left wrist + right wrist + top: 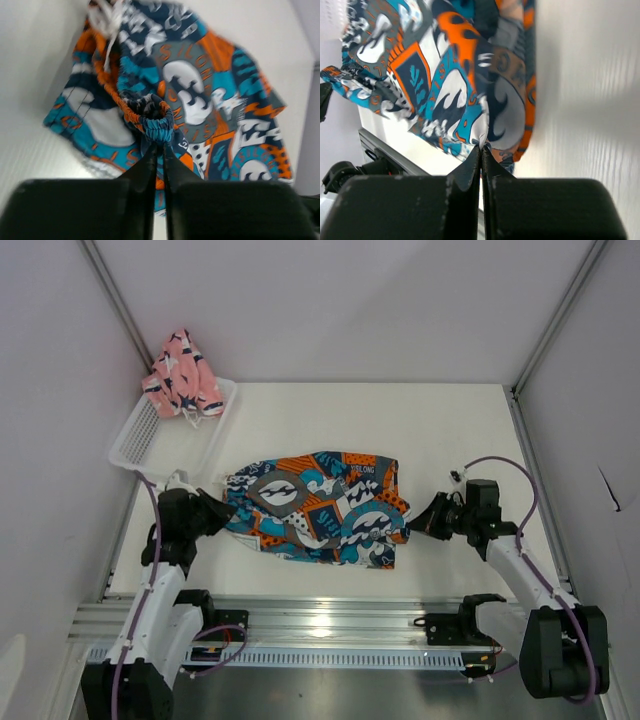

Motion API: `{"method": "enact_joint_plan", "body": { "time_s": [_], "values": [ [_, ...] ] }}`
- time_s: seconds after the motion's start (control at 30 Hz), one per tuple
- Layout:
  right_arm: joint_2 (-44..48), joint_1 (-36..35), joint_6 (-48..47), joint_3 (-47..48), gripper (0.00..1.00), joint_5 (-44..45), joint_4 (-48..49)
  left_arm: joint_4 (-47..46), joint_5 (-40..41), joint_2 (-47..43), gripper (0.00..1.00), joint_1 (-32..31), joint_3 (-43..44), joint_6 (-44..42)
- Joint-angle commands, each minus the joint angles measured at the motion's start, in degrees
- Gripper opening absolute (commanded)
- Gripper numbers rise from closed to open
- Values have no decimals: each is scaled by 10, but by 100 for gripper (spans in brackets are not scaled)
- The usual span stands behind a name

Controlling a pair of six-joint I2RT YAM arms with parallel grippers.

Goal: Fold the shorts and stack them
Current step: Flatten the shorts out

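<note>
– Shorts first: where's the print pair (315, 508)?
– Flat on the bench (400, 430), midway between the arms, long axis running left to right. Waistband at the left, leg hems at the right.
– And the fingers?
– Well, the left fingers (145, 172) are clamped on the bunched waistband, and the right fingers (467, 172) are pinched together on a hem corner. Each arm has its own end.
– Room to fold?
– Bare bench past the far edge; the near edge lies close to the rail (320, 615). I'd guess one end gets carried over the other. Meanwhile the pink pair (182, 375) sits heaped on the basket (135, 445), far left, well apart.
</note>
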State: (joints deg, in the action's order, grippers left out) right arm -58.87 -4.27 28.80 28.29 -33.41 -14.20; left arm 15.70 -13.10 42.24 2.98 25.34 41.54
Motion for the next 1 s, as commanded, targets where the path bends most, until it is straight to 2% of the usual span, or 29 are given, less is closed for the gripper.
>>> {"method": "enact_joint_plan", "body": {
  "time_s": [0.0, 0.03, 0.07, 0.1, 0.27, 0.53, 0.77, 0.97],
  "values": [
    [34, -3, -9, -10, 0, 11, 1, -10, 2, -40, 19, 4, -52, 3],
    [43, -3, -11, -12, 0, 12, -2, -9, 2, -47, 59, 4, -68, 0],
    [47, -4, -12, -15, 0, 13, -9, -9, 2, -54, 80, 3, -78, -1],
    [53, -6, -15, -20, 0, 19, -12, -3, 8, -65, 97, 4, -81, -2],
    [79, -14, -23, -32, 0, 37, -31, 18, 13, -75, 99, 2, -65, 6],
    [99, -35, -8, -57, 0, 59, -12, 54, 30, 0, 99, 3, -28, 17],
    [109, -58, -5, -70, 0, 80, -6, 99, 59, 40, 99, 3, 47, 21],
    [114, -67, -6, -69, 0, 91, -6, 136, 41, 75, 99, 3, 92, 34]
  ]
}}
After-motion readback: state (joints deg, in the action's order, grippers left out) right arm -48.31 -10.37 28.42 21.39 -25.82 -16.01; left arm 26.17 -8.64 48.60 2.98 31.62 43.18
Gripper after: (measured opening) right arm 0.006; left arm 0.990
